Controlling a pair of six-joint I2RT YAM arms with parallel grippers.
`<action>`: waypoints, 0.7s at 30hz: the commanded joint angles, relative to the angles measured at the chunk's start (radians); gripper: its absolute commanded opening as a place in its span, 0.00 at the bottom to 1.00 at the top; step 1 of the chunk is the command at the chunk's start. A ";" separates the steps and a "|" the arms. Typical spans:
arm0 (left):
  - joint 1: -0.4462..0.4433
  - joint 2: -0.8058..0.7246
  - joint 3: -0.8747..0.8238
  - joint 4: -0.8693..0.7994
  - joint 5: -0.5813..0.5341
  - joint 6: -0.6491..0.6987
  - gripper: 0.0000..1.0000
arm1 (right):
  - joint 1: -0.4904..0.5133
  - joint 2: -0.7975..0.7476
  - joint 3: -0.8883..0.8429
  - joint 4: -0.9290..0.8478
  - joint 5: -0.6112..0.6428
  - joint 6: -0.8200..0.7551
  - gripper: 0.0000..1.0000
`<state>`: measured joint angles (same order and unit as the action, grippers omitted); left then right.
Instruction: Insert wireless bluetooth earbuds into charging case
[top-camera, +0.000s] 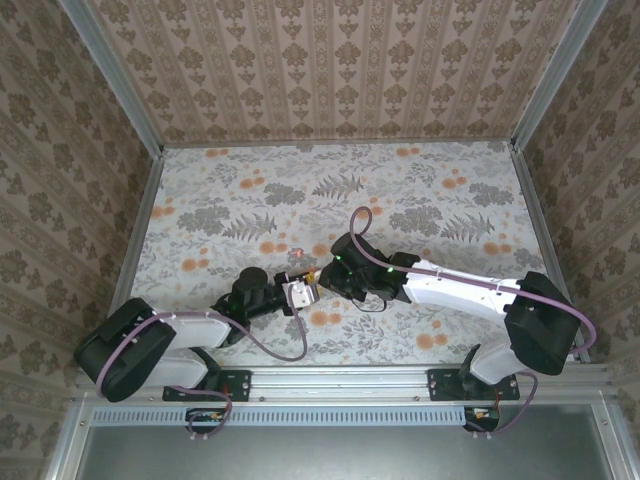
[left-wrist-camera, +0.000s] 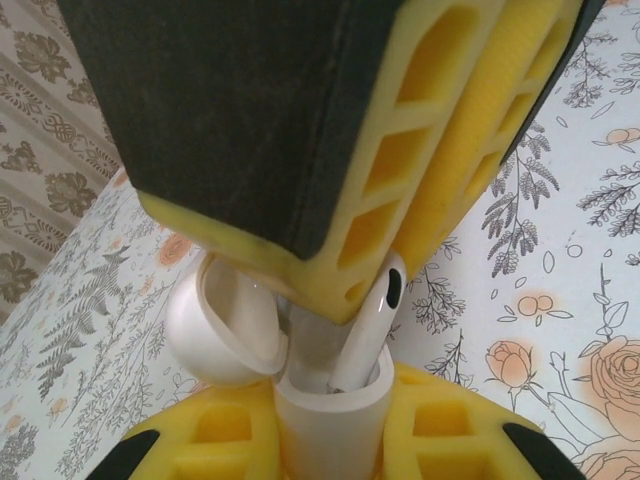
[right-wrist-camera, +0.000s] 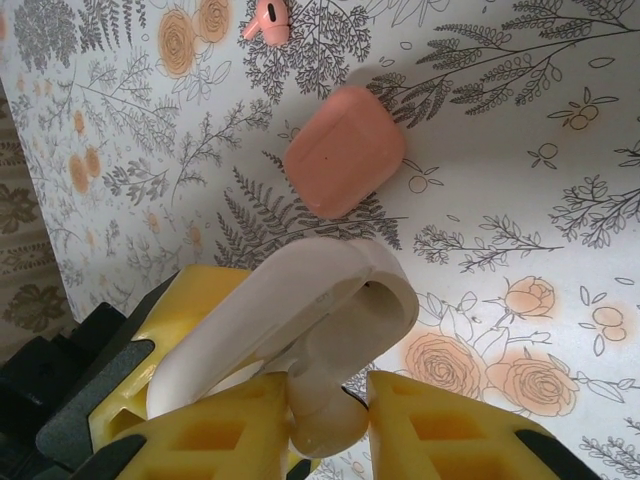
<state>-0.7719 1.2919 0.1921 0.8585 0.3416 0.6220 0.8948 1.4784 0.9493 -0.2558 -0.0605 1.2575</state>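
Observation:
My left gripper (left-wrist-camera: 330, 435) is shut on a white charging case (left-wrist-camera: 330, 410), held upright with its lid (left-wrist-camera: 215, 320) hinged open. A white earbud (left-wrist-camera: 372, 320) stands stem-down in the case's mouth. Its rounded head (right-wrist-camera: 328, 415) sits between the fingers of my right gripper (right-wrist-camera: 330, 425), which is partly open around it from above. In the top view the two grippers meet at the table's middle, left (top-camera: 290, 294) and right (top-camera: 322, 280). A coral charging case (right-wrist-camera: 345, 150) lies closed on the table just beyond, with a coral earbud (right-wrist-camera: 268, 20) loose farther off.
The floral table cover (top-camera: 420, 210) is bordered by patterned walls on three sides. A tiny red speck (top-camera: 299, 251) lies just behind the grippers. The right arm (top-camera: 460, 285) stretches in from the lower right.

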 joint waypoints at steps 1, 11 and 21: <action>-0.014 -0.019 0.026 0.005 0.021 0.024 0.01 | 0.003 0.021 0.036 0.064 -0.019 0.023 0.27; -0.015 -0.013 0.017 0.029 0.023 0.002 0.01 | 0.001 0.012 0.021 0.129 -0.021 0.042 0.31; -0.015 -0.012 0.013 0.044 0.031 -0.014 0.01 | -0.001 -0.004 -0.011 0.210 -0.013 0.058 0.35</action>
<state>-0.7708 1.2911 0.1925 0.8673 0.2977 0.6197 0.8948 1.4948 0.9413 -0.1814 -0.0673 1.2953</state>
